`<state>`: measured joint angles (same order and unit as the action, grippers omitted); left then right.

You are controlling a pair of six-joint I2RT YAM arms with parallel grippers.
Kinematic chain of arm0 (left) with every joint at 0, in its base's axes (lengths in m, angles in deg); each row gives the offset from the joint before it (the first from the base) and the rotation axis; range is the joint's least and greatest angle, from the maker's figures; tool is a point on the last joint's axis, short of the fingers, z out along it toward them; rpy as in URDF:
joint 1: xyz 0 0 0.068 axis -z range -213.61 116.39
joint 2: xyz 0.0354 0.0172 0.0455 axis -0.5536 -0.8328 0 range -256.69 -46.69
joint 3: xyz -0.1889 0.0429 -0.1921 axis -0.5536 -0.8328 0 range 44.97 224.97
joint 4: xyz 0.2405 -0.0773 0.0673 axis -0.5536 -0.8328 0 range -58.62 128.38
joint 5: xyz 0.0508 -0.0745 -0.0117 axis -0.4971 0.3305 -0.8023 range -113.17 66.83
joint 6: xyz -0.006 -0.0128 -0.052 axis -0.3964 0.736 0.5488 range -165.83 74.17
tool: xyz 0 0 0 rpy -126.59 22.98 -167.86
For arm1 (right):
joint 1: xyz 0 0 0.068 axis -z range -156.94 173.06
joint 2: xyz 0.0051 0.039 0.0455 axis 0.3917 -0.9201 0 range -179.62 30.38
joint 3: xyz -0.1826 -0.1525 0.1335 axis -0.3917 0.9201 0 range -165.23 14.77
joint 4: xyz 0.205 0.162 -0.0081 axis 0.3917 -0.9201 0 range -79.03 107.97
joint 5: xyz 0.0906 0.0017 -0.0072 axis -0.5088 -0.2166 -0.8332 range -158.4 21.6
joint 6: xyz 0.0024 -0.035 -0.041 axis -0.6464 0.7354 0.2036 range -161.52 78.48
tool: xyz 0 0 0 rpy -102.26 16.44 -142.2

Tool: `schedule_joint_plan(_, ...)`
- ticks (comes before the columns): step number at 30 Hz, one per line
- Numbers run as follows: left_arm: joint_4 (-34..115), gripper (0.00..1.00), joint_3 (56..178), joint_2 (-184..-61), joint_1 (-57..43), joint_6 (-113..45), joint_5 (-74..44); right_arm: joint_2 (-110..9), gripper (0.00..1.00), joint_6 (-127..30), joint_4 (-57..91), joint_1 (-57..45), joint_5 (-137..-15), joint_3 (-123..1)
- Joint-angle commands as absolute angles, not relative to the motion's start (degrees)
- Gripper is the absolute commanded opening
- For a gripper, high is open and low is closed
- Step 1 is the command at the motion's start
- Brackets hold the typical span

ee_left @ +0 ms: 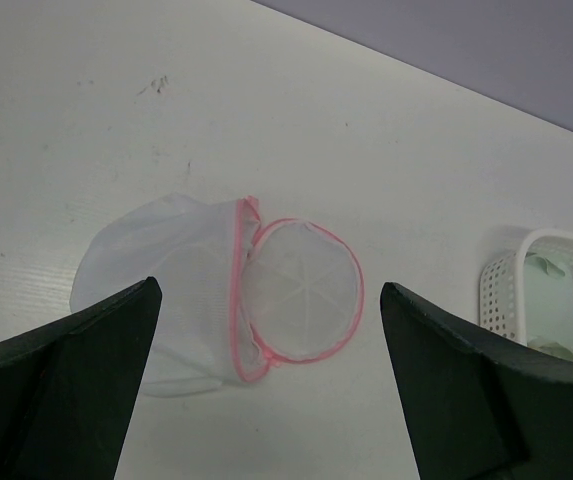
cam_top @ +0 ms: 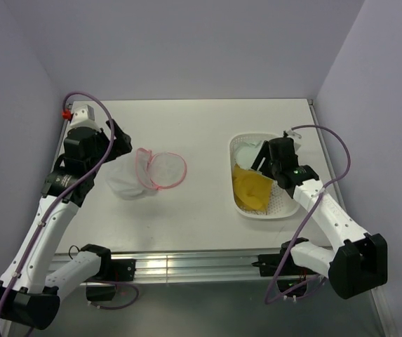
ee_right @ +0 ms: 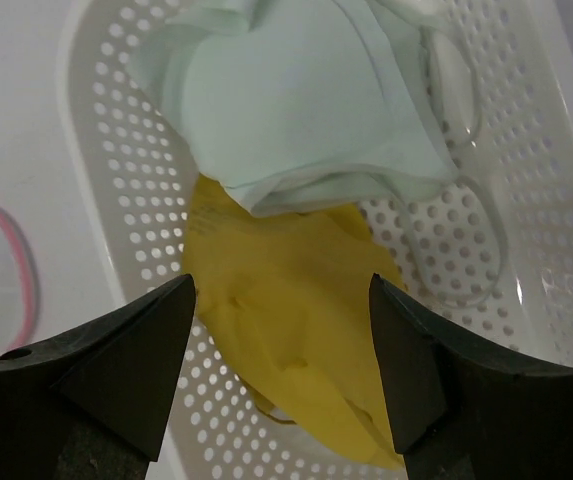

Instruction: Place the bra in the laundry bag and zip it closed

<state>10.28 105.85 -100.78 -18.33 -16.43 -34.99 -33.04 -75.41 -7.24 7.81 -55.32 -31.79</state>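
The mustard-yellow bra (cam_top: 250, 188) lies in the white perforated basket (cam_top: 285, 208), partly under a pale mint garment (cam_top: 246, 151); it also shows in the right wrist view (ee_right: 296, 330). My right gripper (ee_right: 281, 370) is open just above the bra, fingers either side of it, nothing held. The white mesh laundry bag (cam_top: 134, 177) lies on the table at left with its pink-rimmed round flap (cam_top: 167, 169) open; it shows in the left wrist view (ee_left: 176, 270). My left gripper (ee_left: 266, 400) is open above the bag, empty.
The basket also shows at the right edge of the left wrist view (ee_left: 511, 290). The mint garment (ee_right: 296, 100) and its clear straps fill the basket's far end. The bag's flap shows at the left edge of the right wrist view (ee_right: 6, 270). Walls enclose the table on three sides.
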Motion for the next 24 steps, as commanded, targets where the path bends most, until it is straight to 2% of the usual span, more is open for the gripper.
schedule_joint_plan(1,11.8,0.99,106.6,-101.2,-18.5,-16.7,-34.0,-29.5,0.77,-78.8,-9.4,7.7,-52.1,-30.2)
schedule_joint_plan(19,11.7,0.99,106.6,-102.1,-18.5,-16.8,-33.5,-28.2,0.74,-81.3,-18.6,8.3,-53.5,-27.7)
schedule_joint_plan(24,11.7,0.99,106.7,-101.9,-18.5,-16.8,-33.5,-28.1,0.69,-81.6,-16.7,8.3,-57.0,-24.8)
